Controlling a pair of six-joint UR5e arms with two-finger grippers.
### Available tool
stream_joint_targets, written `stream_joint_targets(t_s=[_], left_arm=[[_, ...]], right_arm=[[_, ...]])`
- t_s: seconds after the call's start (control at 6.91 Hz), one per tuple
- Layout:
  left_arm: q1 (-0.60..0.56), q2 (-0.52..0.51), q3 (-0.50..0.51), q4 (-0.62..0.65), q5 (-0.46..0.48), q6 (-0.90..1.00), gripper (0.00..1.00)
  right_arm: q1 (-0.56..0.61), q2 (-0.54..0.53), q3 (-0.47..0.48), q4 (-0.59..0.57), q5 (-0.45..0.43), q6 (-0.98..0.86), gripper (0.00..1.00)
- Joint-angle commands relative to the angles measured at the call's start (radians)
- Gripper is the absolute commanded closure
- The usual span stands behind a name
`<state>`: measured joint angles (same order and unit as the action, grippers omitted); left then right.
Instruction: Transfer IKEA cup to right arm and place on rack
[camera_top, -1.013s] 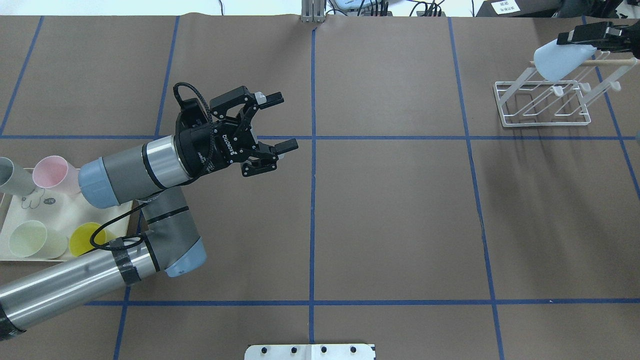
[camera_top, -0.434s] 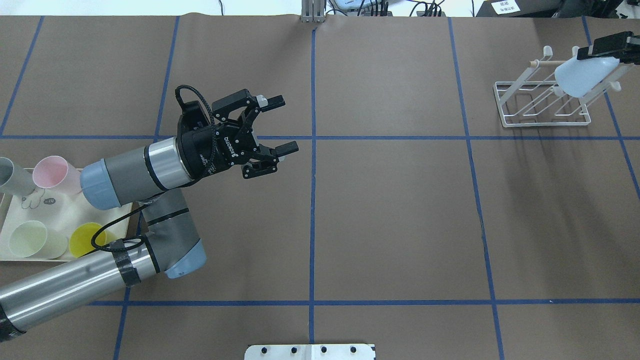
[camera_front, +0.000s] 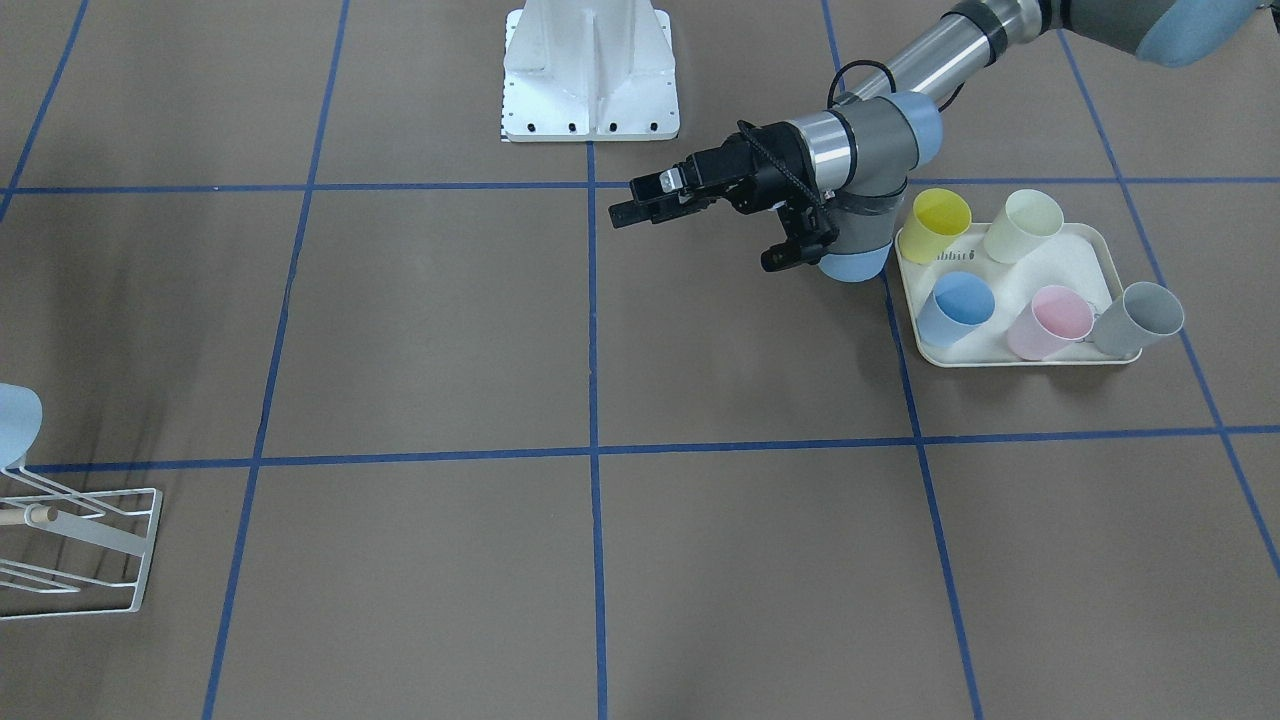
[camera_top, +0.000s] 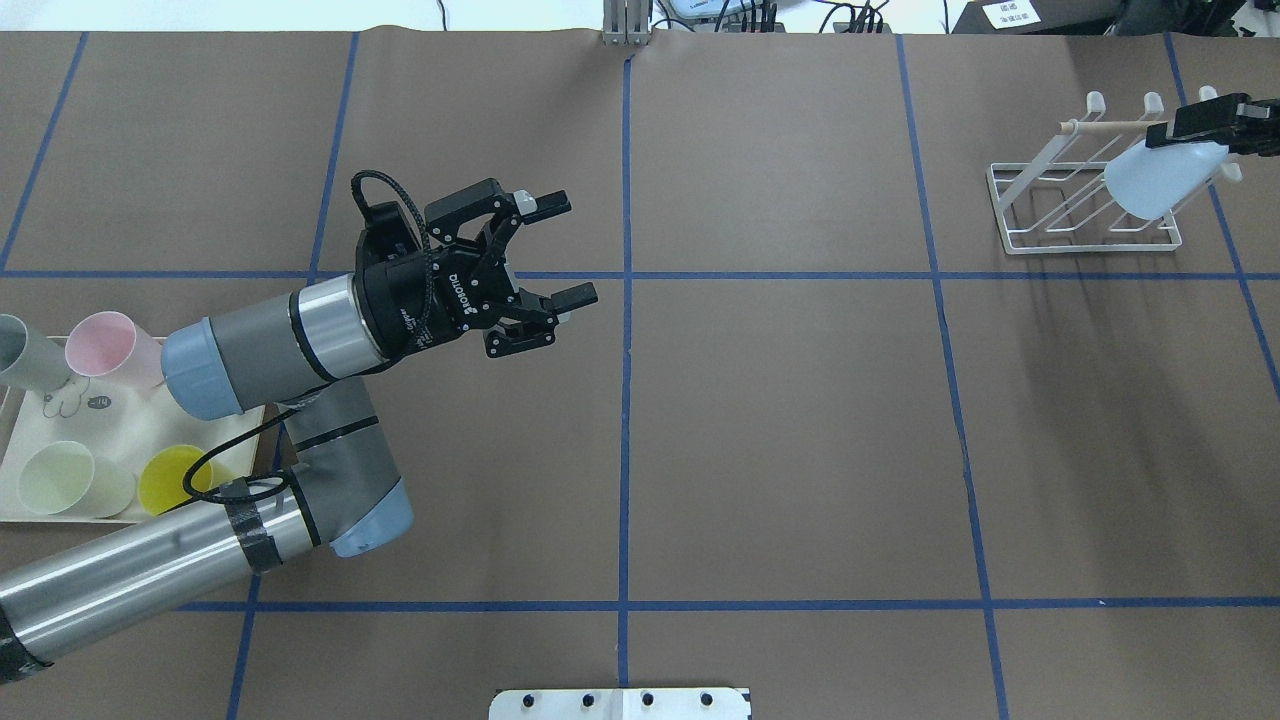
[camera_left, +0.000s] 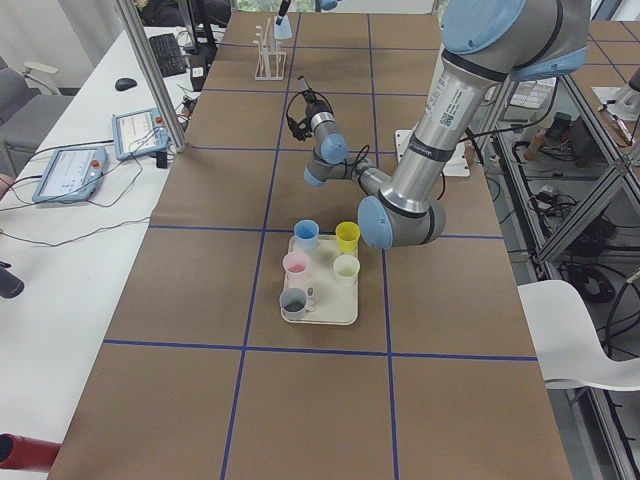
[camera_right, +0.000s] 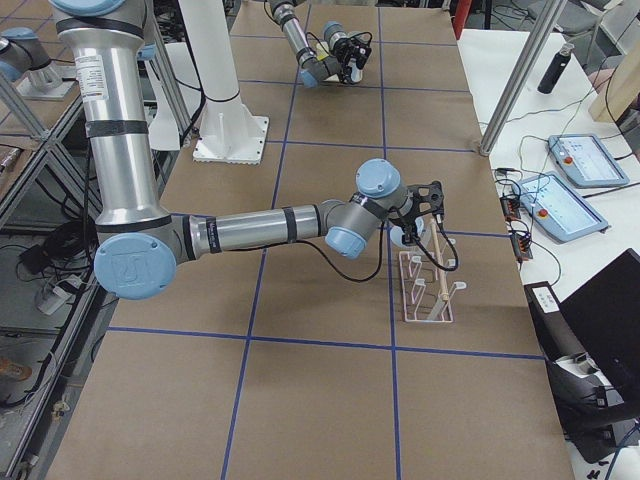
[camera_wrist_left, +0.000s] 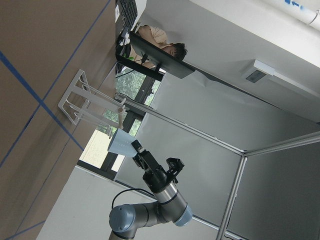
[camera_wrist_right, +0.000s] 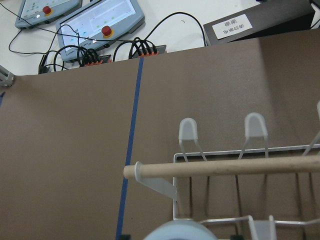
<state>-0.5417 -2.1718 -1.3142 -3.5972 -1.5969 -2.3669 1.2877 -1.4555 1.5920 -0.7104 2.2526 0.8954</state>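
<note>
The IKEA cup (camera_top: 1158, 180), pale blue, hangs tilted over the right-hand end of the rack (camera_top: 1090, 246), just on the near side of the rack's wooden dowel (camera_top: 1110, 125) in the overhead view. The right gripper (camera_top: 1192, 137) is clamped on the cup's upper end. From the right wrist camera the cup's rounded end shows only at the bottom edge, with the dowel and the white hooks just beyond it. Whether the cup touches any wire or hook of the rack cannot be told from these views.

The left gripper (camera_top: 566, 250) is well apart from the rack, about half the table away, with its jaws spread wide and nothing between them. Farther from the rack than that gripper sits the cream tray (camera_front: 1010, 361), carrying five other cups: yellow, pale green, blue, pink and grey.

As a judgement, the handover is done: the cup is with the right arm alone and the left is empty. The carry to the rack looks finished too. What seems left is the placing itself: lowering the cup onto a hook so the rack bears it, then letting go and drawing the right arm clear.
</note>
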Motion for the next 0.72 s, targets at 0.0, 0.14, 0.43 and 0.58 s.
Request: stream_joint_targets(t_s=[0.0, 0.14, 0.43, 0.58], left_arm=[[0.002, 0.000, 0.001, 0.000, 0.002, -0.002, 0.01], [0.002, 0.001, 0.001, 0.000, 0.002, 0.000, 0.01], [0.002, 0.000, 0.001, 0.000, 0.002, 0.000, 0.01], [0.003, 0.000, 0.001, 0.000, 0.002, 0.000, 0.01]], right_arm=[[-0.019, 0.012, -0.023, -0.001, -0.016, -0.021, 1.00], [-0.021, 0.015, -0.033, -0.003, -0.022, -0.044, 1.00], [-0.016, 0.018, -0.037, -0.001, -0.028, -0.053, 1.00], [-0.018, 0.018, -0.046, -0.001, -0.059, -0.053, 1.00]])
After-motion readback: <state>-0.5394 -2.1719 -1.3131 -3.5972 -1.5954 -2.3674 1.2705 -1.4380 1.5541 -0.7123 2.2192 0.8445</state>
